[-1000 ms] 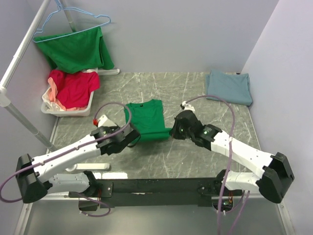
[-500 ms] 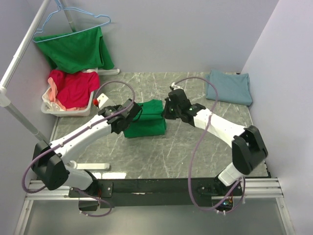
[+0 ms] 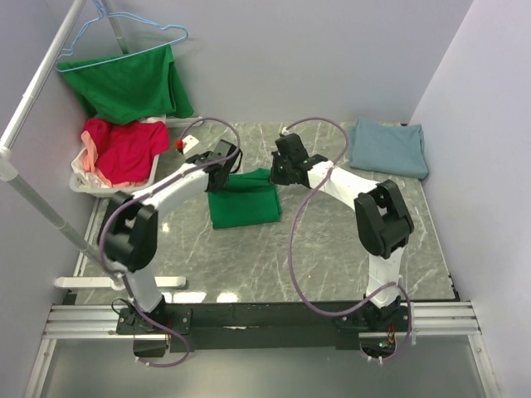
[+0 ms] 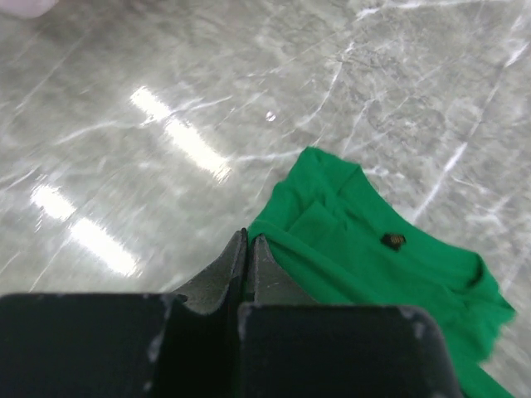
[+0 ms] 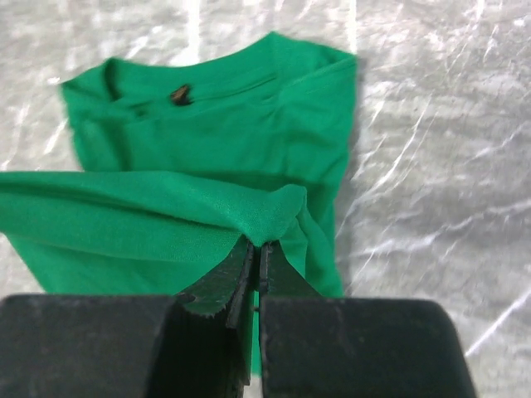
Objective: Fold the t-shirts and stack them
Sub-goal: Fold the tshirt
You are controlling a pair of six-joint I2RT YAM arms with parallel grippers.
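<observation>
Green t-shirt (image 3: 245, 207) lies on the marble table (image 3: 332, 249); we pinch its raised fold, left gripper (image 4: 249, 240) and right gripper (image 5: 255, 249) both pressed together on cloth.

Bright overhead light streaks white glare across my counter (image 4: 99, 99). The green t-shirt (image 5: 207, 149) casts a soft-edged shadow.

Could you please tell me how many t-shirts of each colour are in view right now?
Green: 2 (half-folded green t-shirt, hanging green t-shirt)
Red: 1 (red t-shirt)
Pink: 1 (pink t-shirt, mostly under the red one)
Blue-grey: 1 (blue-grey t-shirt)
Total: 5
</observation>
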